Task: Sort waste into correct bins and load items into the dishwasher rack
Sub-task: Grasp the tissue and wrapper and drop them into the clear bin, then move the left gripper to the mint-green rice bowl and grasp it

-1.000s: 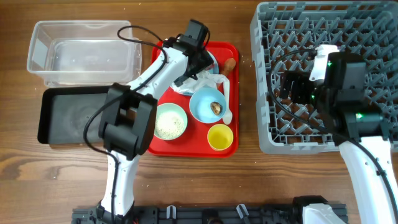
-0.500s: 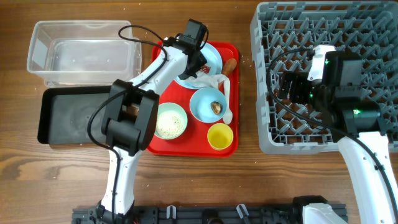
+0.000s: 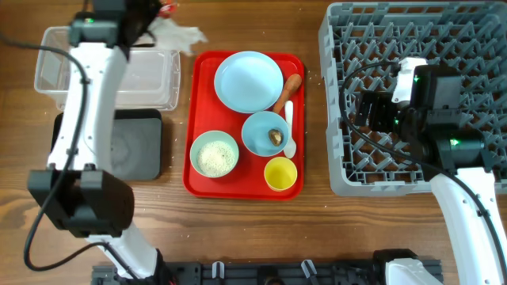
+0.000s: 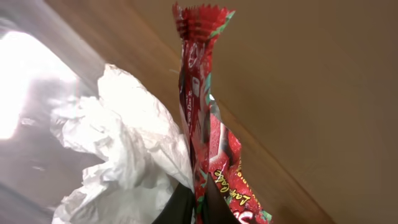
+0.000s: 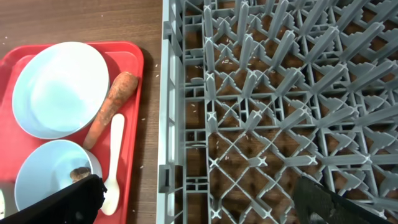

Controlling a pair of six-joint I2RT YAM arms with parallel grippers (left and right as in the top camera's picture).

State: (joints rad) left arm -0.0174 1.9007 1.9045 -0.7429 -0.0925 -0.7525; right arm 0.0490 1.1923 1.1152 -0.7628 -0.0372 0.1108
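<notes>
My left gripper [image 3: 150, 14] hangs over the far right corner of the clear tub [image 3: 103, 67], shut on a crumpled white tissue [image 3: 177, 34] and a shiny red wrapper [image 3: 165, 9]. In the left wrist view the fingertips [image 4: 180, 208] pinch the tissue [image 4: 124, 149] and wrapper [image 4: 205, 124] together. The black tray [image 3: 135, 146] lies in front of the tub. My right gripper [image 3: 368, 111] hovers open over the grey dishwasher rack [image 3: 412, 95], nothing between its fingers [image 5: 62, 202]. The plate [image 3: 248, 81], carrot [image 3: 287, 91], spoon [image 3: 289, 131] and bowl with a brown scrap [image 3: 275, 136] sit on the red tray.
The red serving tray [image 3: 194, 119] also holds a pale-green bowl [image 3: 215, 154] with rice and a yellow cup [image 3: 280, 174]. The left arm stretches over the black tray's left part. A narrow strip of wood separates tray and rack [image 5: 280, 93].
The left gripper shut on the tissue and wrapper at the plate, then swung up and left with them to above the clear tub. The right arm has not moved.
</notes>
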